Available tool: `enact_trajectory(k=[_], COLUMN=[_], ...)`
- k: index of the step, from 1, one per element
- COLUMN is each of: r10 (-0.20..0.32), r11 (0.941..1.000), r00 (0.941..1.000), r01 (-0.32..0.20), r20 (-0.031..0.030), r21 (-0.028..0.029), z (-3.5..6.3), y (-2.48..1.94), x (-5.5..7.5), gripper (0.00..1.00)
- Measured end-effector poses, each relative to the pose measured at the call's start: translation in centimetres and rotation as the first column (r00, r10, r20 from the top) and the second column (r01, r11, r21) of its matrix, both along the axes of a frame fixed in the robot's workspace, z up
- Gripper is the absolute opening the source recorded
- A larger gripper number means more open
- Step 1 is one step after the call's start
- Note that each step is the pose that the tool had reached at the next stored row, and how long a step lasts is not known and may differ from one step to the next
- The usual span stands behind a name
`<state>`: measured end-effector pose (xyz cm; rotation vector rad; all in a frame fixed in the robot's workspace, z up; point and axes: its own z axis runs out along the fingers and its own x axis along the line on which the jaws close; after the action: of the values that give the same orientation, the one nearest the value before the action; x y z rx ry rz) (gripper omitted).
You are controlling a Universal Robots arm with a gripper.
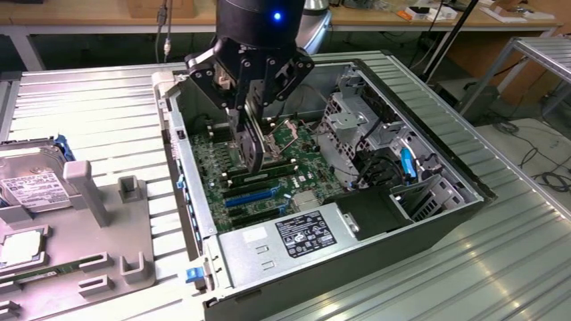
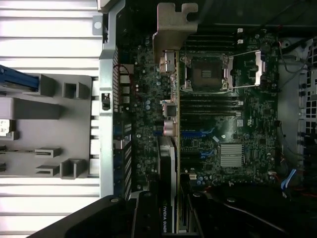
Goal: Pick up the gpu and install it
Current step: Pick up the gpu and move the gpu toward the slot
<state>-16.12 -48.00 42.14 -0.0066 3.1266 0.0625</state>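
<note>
Gripper (image 1: pixel 253 124) on the one arm points straight down into one open computer case (image 1: pixel 357 267), its jaws closed on the one gpu (image 1: pixel 253 155). The card hangs upright and edge-down just below the gripper, close above one green motherboard (image 1: pixel 207 164). Contact cannot be told. One hard drive (image 1: pixel 31 187) lies well apart, outside the case.
</note>
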Motion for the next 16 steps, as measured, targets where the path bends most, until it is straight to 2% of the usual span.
enact_trajectory(k=[6, 11, 16], r10=[0.005, 0.011, 0.011], r11=[1.0, 0.9999, 0.9999], r00=[1.0, 0.9999, 0.9999], r01=[-0.005, -0.011, -0.011], r20=[0.0, -0.0001, -0.0001], r21=[0.0001, -0.0001, 0.0], z=[-0.01, -0.01, -0.01], y=[0.0, 0.0, 0.0], x=[1.2, 3.4, 4.4], gripper=[0.27, 0.27, 0.27])
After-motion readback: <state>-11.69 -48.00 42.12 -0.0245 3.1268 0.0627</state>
